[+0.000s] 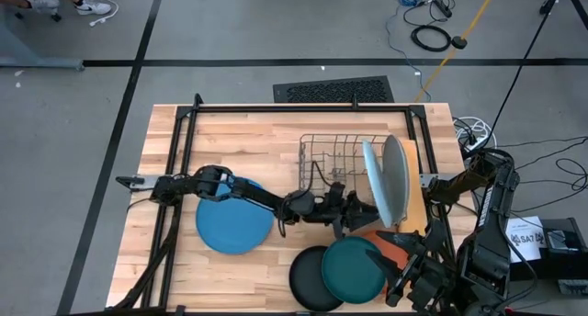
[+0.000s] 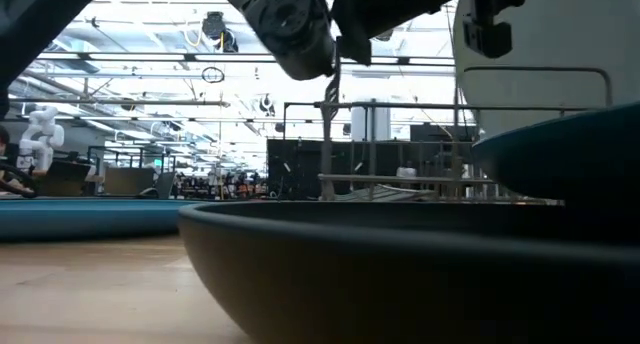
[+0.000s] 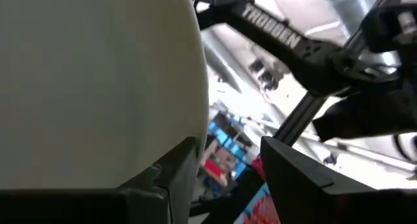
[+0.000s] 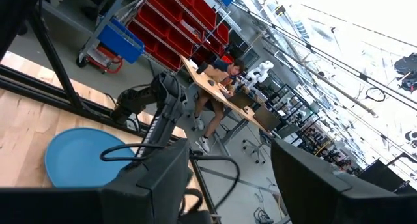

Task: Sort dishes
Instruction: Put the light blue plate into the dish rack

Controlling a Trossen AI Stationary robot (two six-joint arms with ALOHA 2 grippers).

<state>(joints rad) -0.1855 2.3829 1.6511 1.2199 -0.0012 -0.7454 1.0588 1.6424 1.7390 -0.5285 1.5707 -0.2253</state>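
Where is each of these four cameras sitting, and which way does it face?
High view: overhead, looking down on the table, both arms, wire rack.
Low view: at tabletop height, behind the black plate; an arm crosses above.
Left wrist view: on the left arm, facing a pale plate; its fingers show.
Right wrist view: on the right arm; fingers show.
Shared: the medium blue plate shows in the high and right wrist views.

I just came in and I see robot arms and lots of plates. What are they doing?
The robot is sorting dishes. Its left gripper reaches across the table to the wire rack, right beside the grey plate and the pale blue plate standing on edge there. The medium blue plate lies flat on the table, and the black plate, dark teal plate and orange plate overlap near the front. The right gripper waits open by them.
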